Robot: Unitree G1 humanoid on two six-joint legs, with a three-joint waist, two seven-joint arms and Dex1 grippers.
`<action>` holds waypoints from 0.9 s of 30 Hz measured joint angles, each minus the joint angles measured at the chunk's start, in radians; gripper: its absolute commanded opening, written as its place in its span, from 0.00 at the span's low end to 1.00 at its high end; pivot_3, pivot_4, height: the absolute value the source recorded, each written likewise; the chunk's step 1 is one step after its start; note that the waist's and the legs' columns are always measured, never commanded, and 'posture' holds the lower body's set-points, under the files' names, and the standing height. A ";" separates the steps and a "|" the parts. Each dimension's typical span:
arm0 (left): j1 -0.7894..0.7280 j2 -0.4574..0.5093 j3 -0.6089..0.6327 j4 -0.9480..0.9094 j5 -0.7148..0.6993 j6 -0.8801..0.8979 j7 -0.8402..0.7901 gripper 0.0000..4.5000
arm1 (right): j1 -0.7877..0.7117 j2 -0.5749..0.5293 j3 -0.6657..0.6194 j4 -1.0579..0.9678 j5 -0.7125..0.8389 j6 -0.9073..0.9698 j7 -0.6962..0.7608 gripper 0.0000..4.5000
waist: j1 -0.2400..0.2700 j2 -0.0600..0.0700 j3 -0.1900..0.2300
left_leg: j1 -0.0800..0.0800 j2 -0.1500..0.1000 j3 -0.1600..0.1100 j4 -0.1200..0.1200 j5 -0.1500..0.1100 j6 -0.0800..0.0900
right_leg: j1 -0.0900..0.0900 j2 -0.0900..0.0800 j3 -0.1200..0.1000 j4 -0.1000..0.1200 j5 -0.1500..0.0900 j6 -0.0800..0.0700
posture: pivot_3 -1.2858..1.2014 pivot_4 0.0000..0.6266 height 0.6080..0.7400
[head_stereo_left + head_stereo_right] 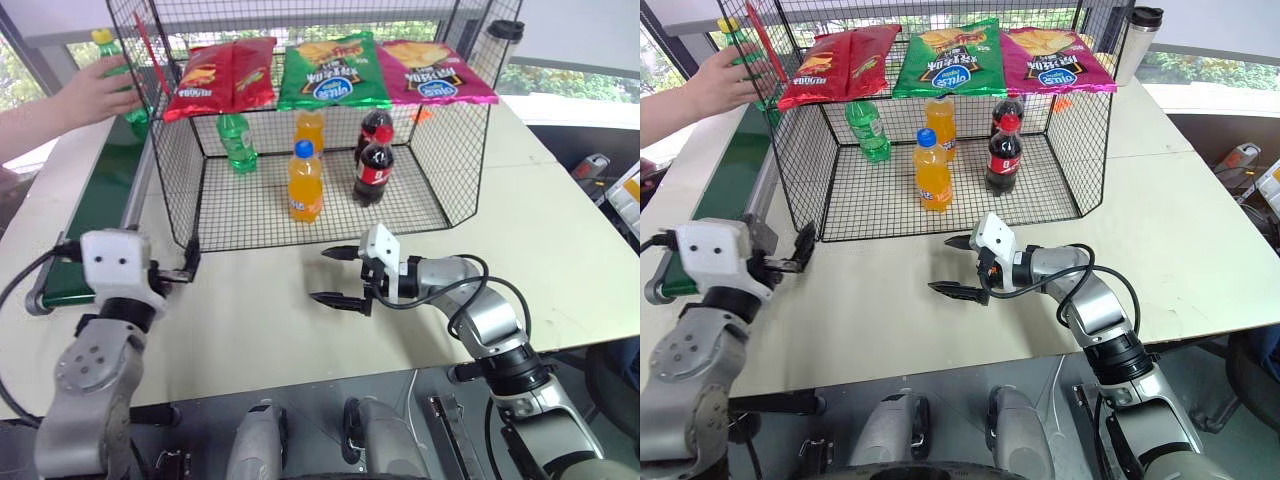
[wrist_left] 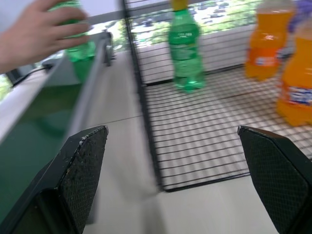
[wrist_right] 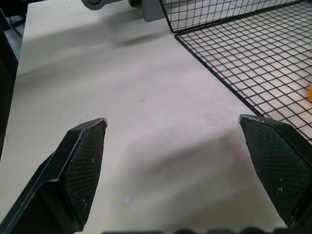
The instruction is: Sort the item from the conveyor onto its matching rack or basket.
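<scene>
My left pincer [image 1: 188, 262] hovers wide open and empty by the near corner of the black wire cage [image 1: 180, 190], beside the conveyor [image 1: 100, 200]. My right pincer [image 1: 338, 276] gapes wide and empty over the table [image 1: 560, 250]. At the belt's far end, a person's hand [image 1: 95, 92] grips the yellow-capped green bottle [image 1: 108, 50].

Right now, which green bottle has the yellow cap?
The green bottle on the conveyor, under the person's hand. The other green bottle stands inside the wire cage.
</scene>
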 measured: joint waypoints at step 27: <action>-0.030 0.011 0.345 0.188 -0.183 0.016 0.071 0.99 | -0.018 0.060 -0.026 -0.073 0.107 0.034 0.001 1.00 | 0.000 0.000 0.000 | 0.000 0.000 0.000 0.000 0.000 0.000 | 0.000 0.000 0.000 0.000 0.000 0.000 | 0.52 0.24 1.00</action>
